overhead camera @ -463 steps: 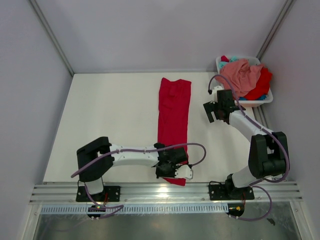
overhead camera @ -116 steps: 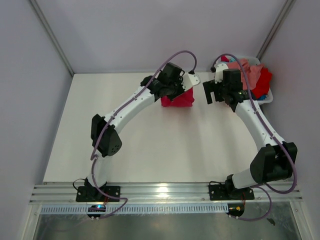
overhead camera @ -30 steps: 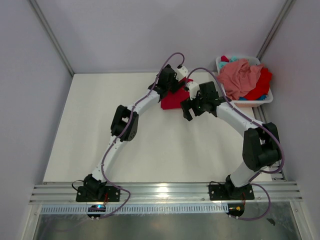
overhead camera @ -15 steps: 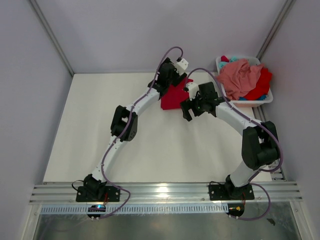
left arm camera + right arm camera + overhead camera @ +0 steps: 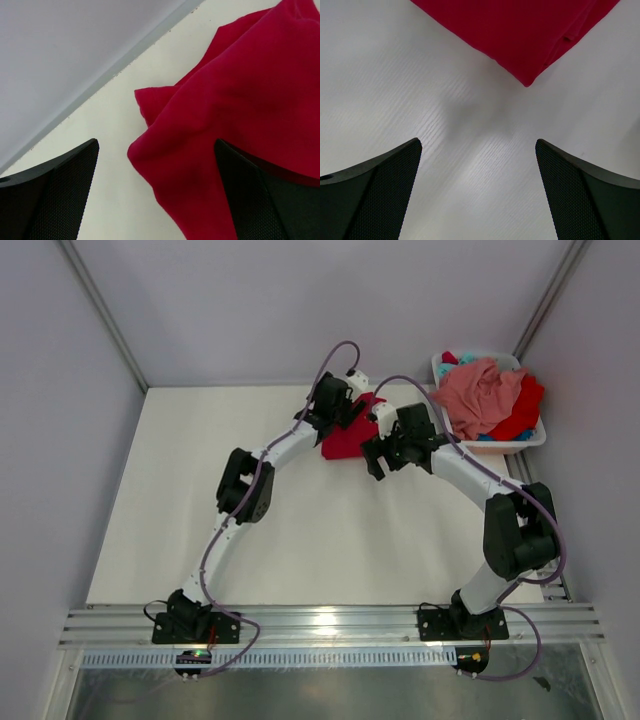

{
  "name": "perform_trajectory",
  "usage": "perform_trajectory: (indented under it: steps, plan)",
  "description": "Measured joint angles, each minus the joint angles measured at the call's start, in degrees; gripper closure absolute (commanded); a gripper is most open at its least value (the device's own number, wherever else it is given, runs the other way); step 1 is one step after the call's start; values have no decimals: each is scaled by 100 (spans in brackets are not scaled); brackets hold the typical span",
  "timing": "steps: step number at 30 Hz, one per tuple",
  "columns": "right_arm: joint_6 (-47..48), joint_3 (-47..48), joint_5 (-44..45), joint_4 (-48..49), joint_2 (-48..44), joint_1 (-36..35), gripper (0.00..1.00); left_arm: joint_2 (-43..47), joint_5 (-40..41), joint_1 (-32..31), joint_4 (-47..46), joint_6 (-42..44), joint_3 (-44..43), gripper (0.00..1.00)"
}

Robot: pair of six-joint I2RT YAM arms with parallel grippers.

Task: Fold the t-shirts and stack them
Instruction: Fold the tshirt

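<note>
One shirt looks finished. The red shirt (image 5: 346, 440), which lay a while back as a long strip down the middle of the table (image 5: 250, 520), is now a small folded packet at the far middle, a little left of the basket (image 5: 530, 443). Seconds ago the right gripper (image 5: 374, 460) was up by the basket; it has since swung over to the packet's near right corner. Over the last second the left gripper (image 5: 345, 410) lifted slightly and dropped back.

Both grippers have their jaws spread wide and hold nothing. In the left wrist view the red shirt (image 5: 240, 125) fills the right side under the left gripper (image 5: 156, 142), and its edge looks rumpled, with a flap poking out. In the right wrist view the right gripper (image 5: 477, 142) is over bare table, with only a corner of the red shirt (image 5: 520, 35) at the top.

My read is that the fold is done apart from tidying that edge. The pink shirt (image 5: 485, 390) and the others in the basket are still to do.

The left arm reaches far across from its near-left base, elbow raised, wrist over the packet's far left edge. The right arm arcs in from the near right, fingers pointing down
</note>
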State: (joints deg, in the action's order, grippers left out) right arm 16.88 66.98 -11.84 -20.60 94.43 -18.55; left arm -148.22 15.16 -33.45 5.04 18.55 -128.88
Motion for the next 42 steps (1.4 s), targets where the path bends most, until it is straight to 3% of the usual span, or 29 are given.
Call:
perform_trajectory:
  steps: [16, 21, 26, 42]
  plan:
    - [70, 354, 2090, 2124, 575, 0, 1, 2155, 944, 42, 553, -264, 1305, 1]
    - [37, 1091, 1919, 1886, 1467, 2, 1, 3305, 726, 131, 1349, -621, 2302, 1]
    - [85, 1093, 1427, 1829, 1596, 0, 1, 4105, 258, 157, 1799, -765, 3276, 1]
    - [166, 2326, 1235, 1488, 2122, 0, 1, 4218, -553, 155, 2232, -944, 3738, 1]
